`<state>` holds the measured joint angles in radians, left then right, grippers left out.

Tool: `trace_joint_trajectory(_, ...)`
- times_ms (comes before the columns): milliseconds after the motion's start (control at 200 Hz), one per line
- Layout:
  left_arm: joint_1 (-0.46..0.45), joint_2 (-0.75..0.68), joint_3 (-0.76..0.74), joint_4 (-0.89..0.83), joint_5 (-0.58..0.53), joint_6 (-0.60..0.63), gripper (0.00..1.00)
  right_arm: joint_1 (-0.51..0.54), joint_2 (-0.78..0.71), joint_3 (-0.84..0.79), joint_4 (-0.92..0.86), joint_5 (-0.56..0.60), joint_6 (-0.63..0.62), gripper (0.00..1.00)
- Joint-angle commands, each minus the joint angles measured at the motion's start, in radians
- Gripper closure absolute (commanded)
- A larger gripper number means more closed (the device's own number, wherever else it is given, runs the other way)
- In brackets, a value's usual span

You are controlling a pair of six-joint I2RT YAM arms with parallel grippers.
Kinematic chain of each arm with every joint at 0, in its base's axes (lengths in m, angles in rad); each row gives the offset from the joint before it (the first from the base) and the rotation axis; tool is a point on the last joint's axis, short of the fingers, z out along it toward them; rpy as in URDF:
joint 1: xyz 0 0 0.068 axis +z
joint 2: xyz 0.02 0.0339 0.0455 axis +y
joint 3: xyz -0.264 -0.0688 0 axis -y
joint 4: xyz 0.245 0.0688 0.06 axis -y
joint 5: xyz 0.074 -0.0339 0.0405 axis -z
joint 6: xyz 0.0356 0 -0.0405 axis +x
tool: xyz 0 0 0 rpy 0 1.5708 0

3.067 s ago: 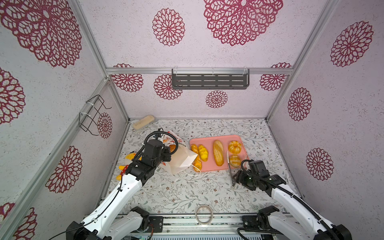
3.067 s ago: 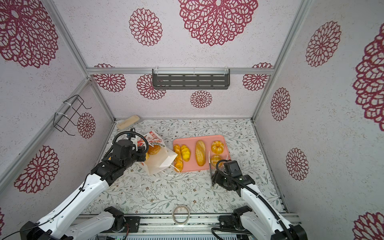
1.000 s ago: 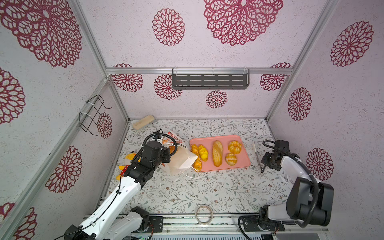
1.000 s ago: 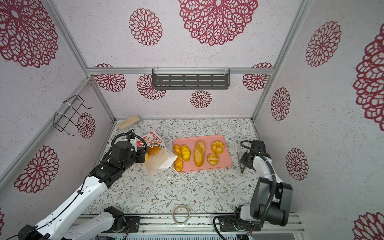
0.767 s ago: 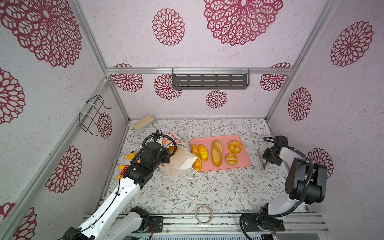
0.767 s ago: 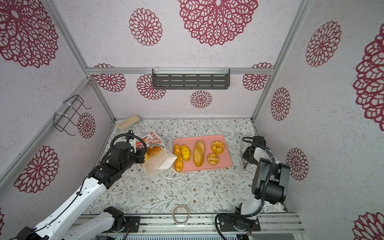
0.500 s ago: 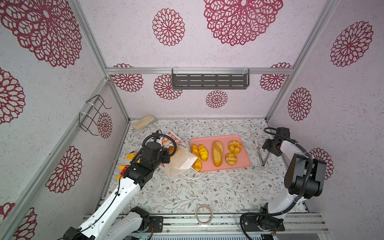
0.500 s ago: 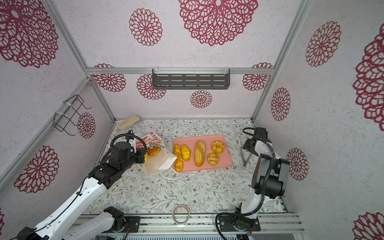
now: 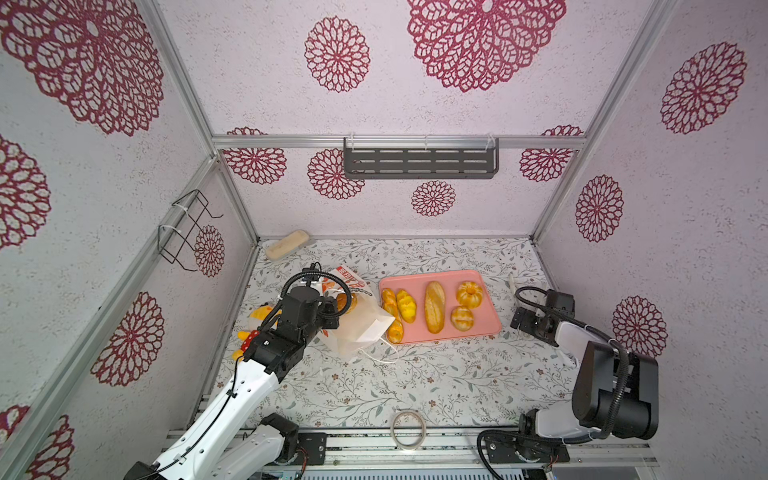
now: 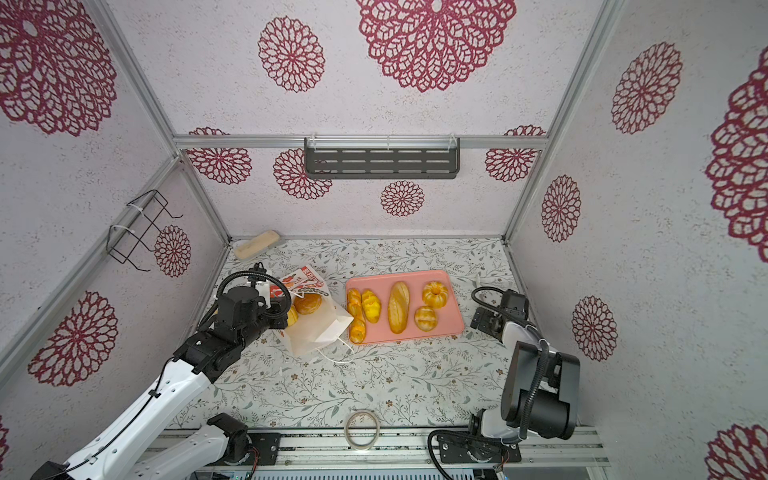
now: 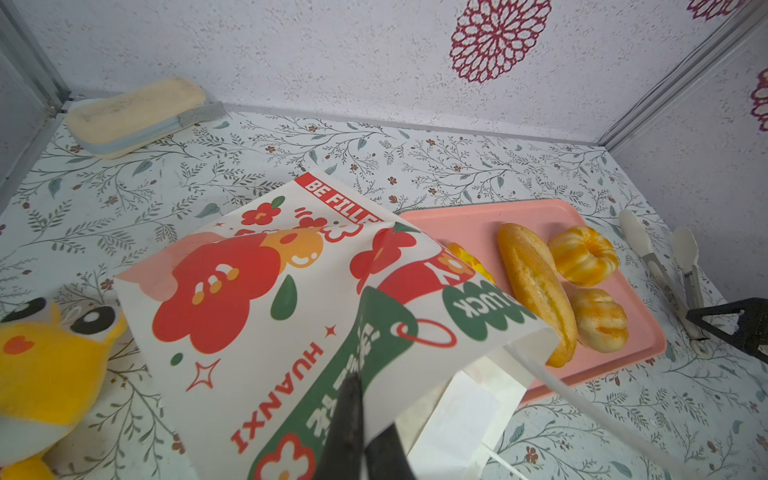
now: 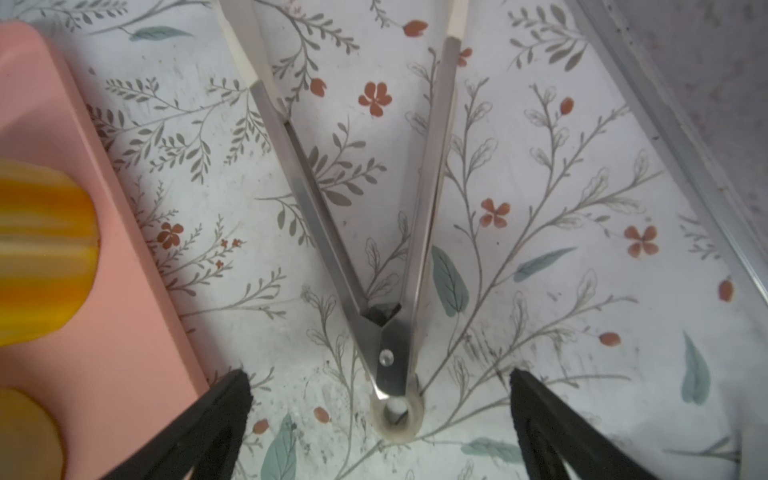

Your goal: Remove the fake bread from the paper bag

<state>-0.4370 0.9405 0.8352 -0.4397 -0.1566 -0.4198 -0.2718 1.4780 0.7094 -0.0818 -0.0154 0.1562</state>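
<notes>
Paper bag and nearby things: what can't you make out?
- Paper bag inside: its printed face covers it in the left wrist view; in a top view two breads show at the mouth, deeper is hidden.
- Tongs: tips cut off by the right wrist picture's edge.
- Plush toy: mostly behind the left arm.

Tray (image 9: 486, 324): salmon pink, plain.
Fake bread (image 9: 434, 307), on tray: glossy golden-yellow, browner streaks.
Paper bag (image 11: 257, 299), beside tray: white, red flowers, green bands.
Plush toy (image 11: 37, 365), farther from tray: yellow.
Table cover (image 12: 540, 208), under tray: white, grey-green sprigs, red blossoms.
</notes>
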Motion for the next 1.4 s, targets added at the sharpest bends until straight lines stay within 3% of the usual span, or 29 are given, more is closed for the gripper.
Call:
trace_joint_trajectory(0,-0.003,-0.018,-0.013,0.011,0.013,0.003,1.00,0.006,0.030,0.014,0.080,0.043,-0.057,0.01)
trace_joint_trajectory(320,-0.001,-0.022,-0.022,0.029,0.006,0.020,1.00,0.016,0.119,0.014,0.151,0.066,-0.073,0.09)
trace_joint_trajectory(510,-0.001,-0.013,-0.013,0.029,0.002,0.032,1.00,0.024,0.203,0.085,0.088,0.071,-0.078,0.15)
trace_joint_trajectory(595,-0.001,-0.009,-0.013,0.029,0.002,0.032,1.00,0.025,0.232,0.110,0.068,0.069,-0.079,0.20)
trace_joint_trajectory(761,0.001,-0.003,-0.015,0.036,0.002,0.031,1.00,0.051,0.244,0.120,0.037,0.092,-0.096,0.41)
trace_joint_trajectory(911,0.000,-0.004,-0.015,0.040,0.004,0.031,1.00,0.106,0.157,0.078,0.028,0.153,-0.123,0.73)
trace_joint_trajectory(1131,0.001,-0.003,-0.018,0.056,0.012,0.029,1.00,0.131,-0.083,0.071,-0.120,0.109,-0.013,0.74)
trace_joint_trajectory(1391,0.000,-0.002,-0.013,0.055,0.013,0.044,1.00,0.132,-0.326,0.093,-0.383,-0.122,0.110,0.74)
